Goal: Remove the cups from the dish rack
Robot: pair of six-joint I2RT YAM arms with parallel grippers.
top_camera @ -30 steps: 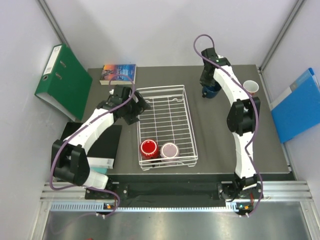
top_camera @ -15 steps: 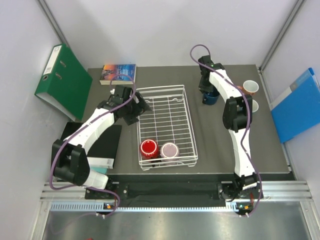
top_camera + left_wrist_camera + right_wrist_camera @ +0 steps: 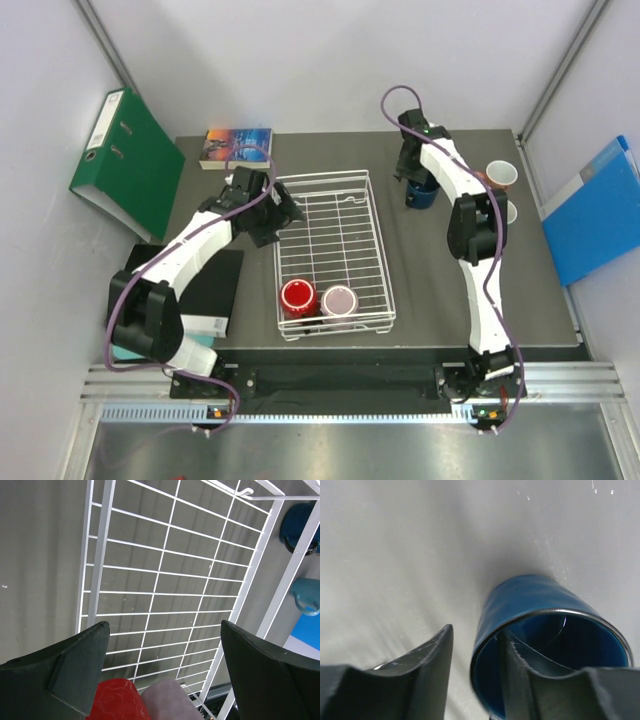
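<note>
The white wire dish rack [image 3: 372, 215] stands mid-table and holds a red mug [image 3: 297, 296] and a pale mauve mug [image 3: 340, 300] at its near end. My left gripper [image 3: 273, 218] hangs open over the rack's left rail [image 3: 104, 540]. The red mug [image 3: 117, 700] and the mauve mug [image 3: 167, 700] show below its fingers. My right gripper [image 3: 413, 180] is open astride the rim of the dark blue mug [image 3: 530, 600], which stands on the table right of the rack. One finger is inside, one outside with a gap. The salmon-pink mug [image 3: 500, 175] and the teal mug [image 3: 306, 596] stand further right.
A green binder [image 3: 125, 160] leans at the left wall, a book [image 3: 237, 147] lies at the back left, a black pad [image 3: 212, 285] lies left of the rack, and a blue folder [image 3: 590, 215] leans at the right wall. My right forearm partly covers a pale cup [image 3: 510, 212].
My right arm has lowered, with its gripper still at the dark blue mug. My left gripper has stayed over the rack.
</note>
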